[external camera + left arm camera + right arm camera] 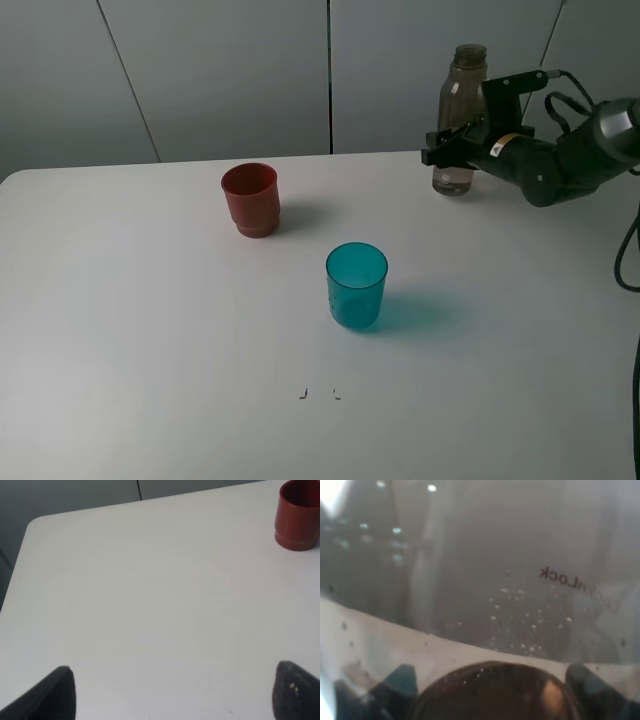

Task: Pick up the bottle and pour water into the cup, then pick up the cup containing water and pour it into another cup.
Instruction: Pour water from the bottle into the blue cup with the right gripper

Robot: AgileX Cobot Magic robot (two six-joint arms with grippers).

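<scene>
- Step in hand: the grasp. The bottle (462, 100) stands on the table (120, 330), far right, not lifted.
- Right gripper (447, 148): fingers either side of the bottle; clamping cannot be confirmed.
- Left gripper (172, 692): spread, empty.
- Teal cup (356, 285) and red cup (250, 199): upright, apart. Both pours judged outstanding.

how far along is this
Done: nothing, the bottle stands on the table. In hand: the right gripper is at the bottle, grip unclear. To do: lift, pour into the teal cup, then pour that into the red cup.
</scene>
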